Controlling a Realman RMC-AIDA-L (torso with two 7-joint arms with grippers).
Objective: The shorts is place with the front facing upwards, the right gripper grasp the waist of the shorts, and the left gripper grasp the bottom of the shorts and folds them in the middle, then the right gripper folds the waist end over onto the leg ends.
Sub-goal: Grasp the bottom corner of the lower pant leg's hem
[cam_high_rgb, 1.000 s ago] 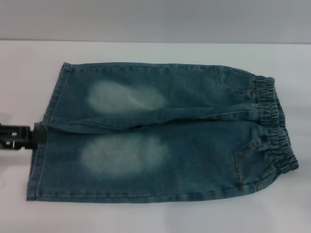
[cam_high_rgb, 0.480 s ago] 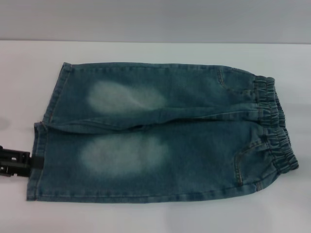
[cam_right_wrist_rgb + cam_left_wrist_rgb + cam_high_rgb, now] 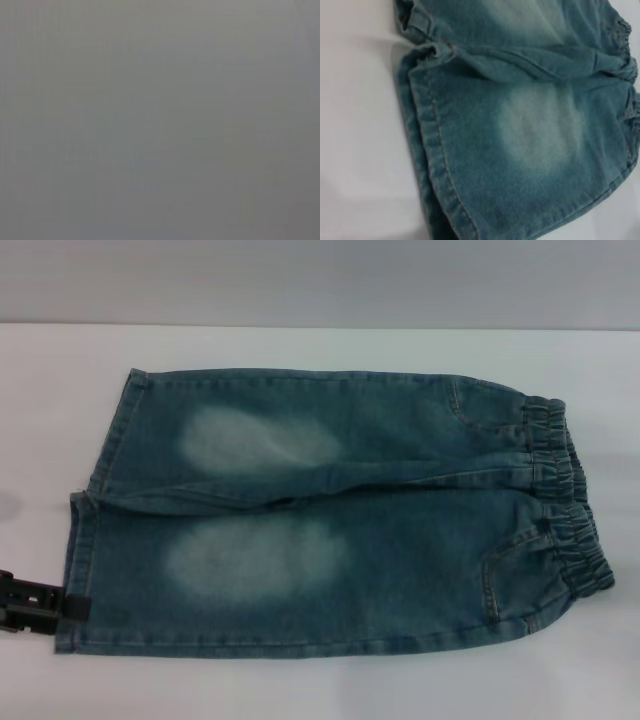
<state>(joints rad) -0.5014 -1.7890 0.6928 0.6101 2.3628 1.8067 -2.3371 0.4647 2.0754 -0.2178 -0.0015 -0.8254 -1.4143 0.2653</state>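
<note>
The blue-green denim shorts lie flat on the white table, front up, with pale faded patches on both legs. The gathered waist is at the right and the leg ends are at the left. My left gripper is low at the left edge, its black tip above the hem of the near leg close to that leg's front corner. The left wrist view looks along the shorts, with the near leg's stitched hem close up. My right gripper is out of view, and its wrist view shows only plain grey.
The white table runs on all sides of the shorts, with a narrow strip behind and wider strips in front and to the left. A grey wall stands behind the table's far edge.
My left gripper has moved lower above the leg hems toward the table's front, from the gap between the legs to the near leg's front corner. The shorts have not moved.
</note>
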